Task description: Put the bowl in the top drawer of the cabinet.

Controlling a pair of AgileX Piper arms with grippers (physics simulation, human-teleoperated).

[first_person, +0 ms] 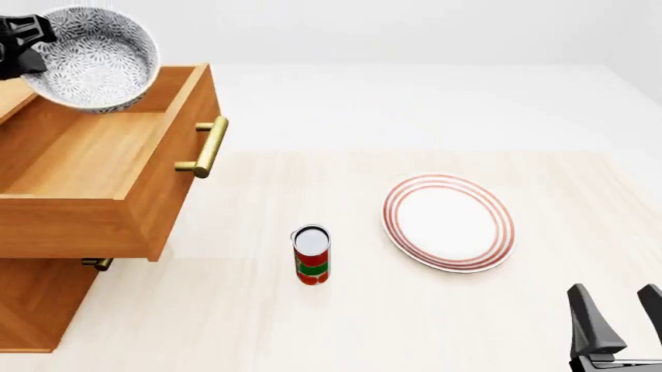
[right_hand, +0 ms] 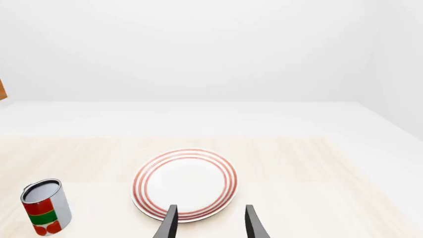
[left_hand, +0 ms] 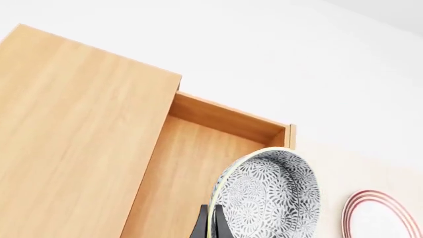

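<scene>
The blue-grey floral bowl hangs tilted in the air over the far part of the pulled-out top drawer, held at its rim by my left gripper, which is shut on it. In the left wrist view the bowl stands on edge between the dark fingers, above the drawer's wooden floor. The cabinet fills the left side; its lower drawer handle peeks out below. My right gripper stands open near the front right of the table, with nothing between its fingers.
A white plate with red rings lies right of centre on the table. A red and green tin can stands upright in front of the drawer's brass handle. In the right wrist view, plate and can lie ahead of the open gripper.
</scene>
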